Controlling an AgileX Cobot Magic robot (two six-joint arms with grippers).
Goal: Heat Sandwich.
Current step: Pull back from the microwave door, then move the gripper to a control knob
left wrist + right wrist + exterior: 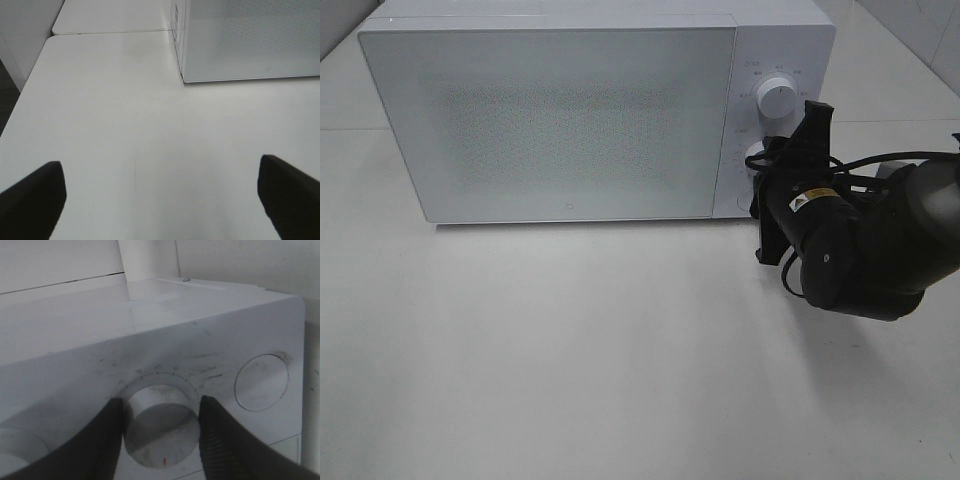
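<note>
One microwave (570, 110), door closed, on bench (570, 350); two pincers.
One dial (159, 432) on microwave clamped by right pincer (160, 412); left pincer (160, 167) wide, beside microwave.

white microwave (780, 40) with grey dotted door (570, 120); white dial (157, 430) has a red mark; black right gripper (161, 402).

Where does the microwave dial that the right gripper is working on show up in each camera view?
Exterior high: the lower dial is on the control panel of the microwave, partly hidden by the right gripper.
Left wrist: not in it; only the microwave's front corner shows.
Right wrist: the lower dial sits between the right gripper's fingers.
Shared landmark: the microwave, in all three.
</note>
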